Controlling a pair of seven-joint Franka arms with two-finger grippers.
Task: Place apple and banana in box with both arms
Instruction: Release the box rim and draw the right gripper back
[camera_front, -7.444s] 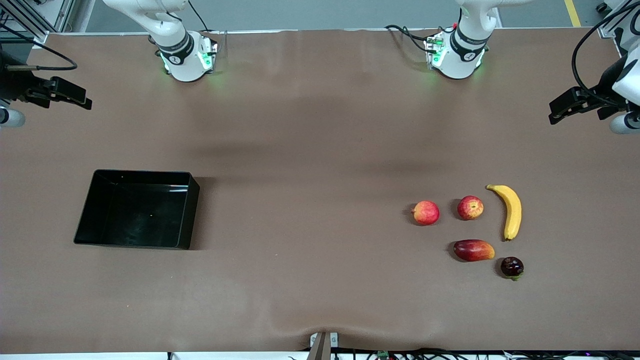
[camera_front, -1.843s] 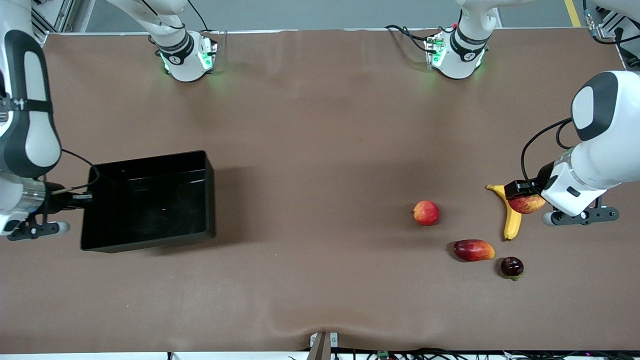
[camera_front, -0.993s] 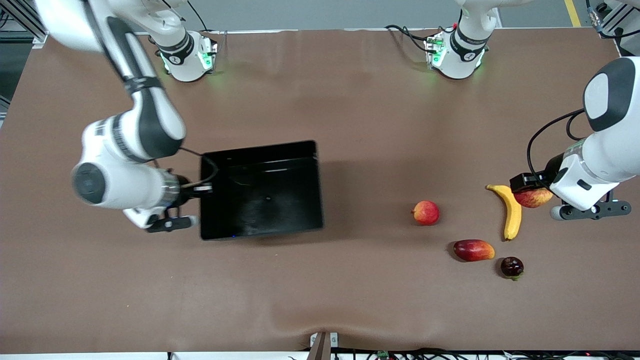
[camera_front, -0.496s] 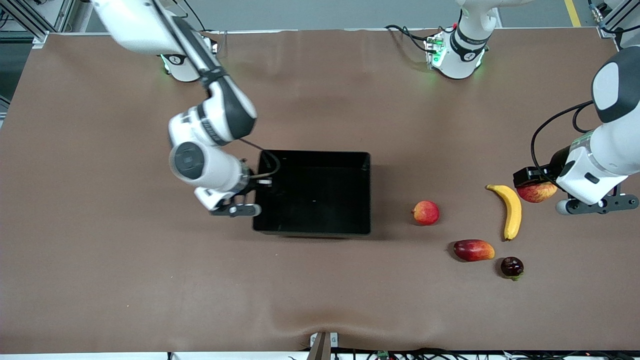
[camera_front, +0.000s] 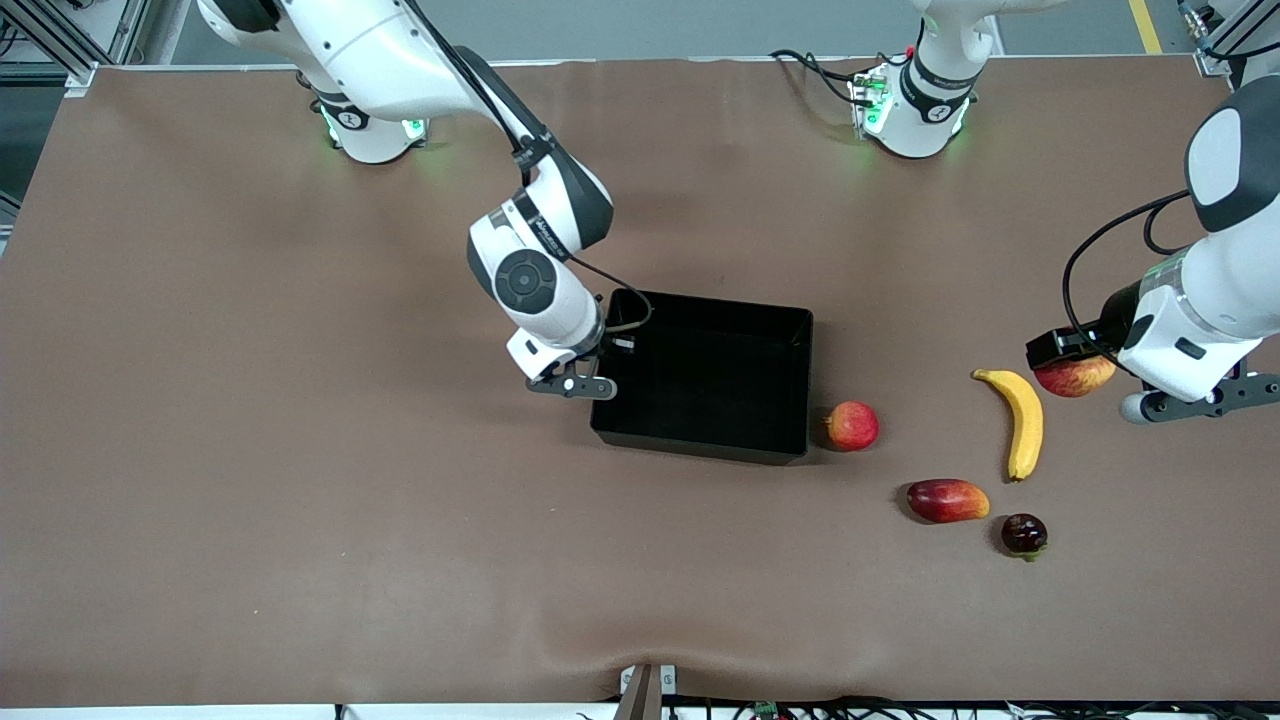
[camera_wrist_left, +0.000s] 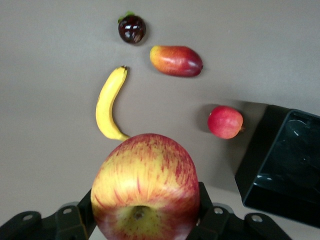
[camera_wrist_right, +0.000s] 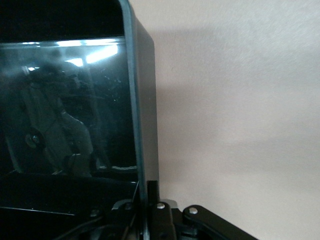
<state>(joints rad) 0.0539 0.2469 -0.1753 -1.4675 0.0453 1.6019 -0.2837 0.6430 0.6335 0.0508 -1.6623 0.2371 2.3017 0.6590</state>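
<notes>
My right gripper (camera_front: 612, 345) is clamped on the wall of the black box (camera_front: 762, 318), (camera_wrist_right: 141, 120), which sits mid-table, its corner just beside the pinkish-red round fruit (camera_front: 852, 425). My left gripper (camera_front: 1072, 362) is up in the air gripping the apple (camera_front: 1078, 376), (camera_wrist_left: 146, 189) over bare table at the left arm's end, with the banana (camera_front: 1017, 421), (camera_wrist_left: 109, 103) lying just beside and below it. The mango (camera_front: 947, 500) and a dark round fruit (camera_front: 1024, 534) lie nearer the front camera than the banana.
</notes>
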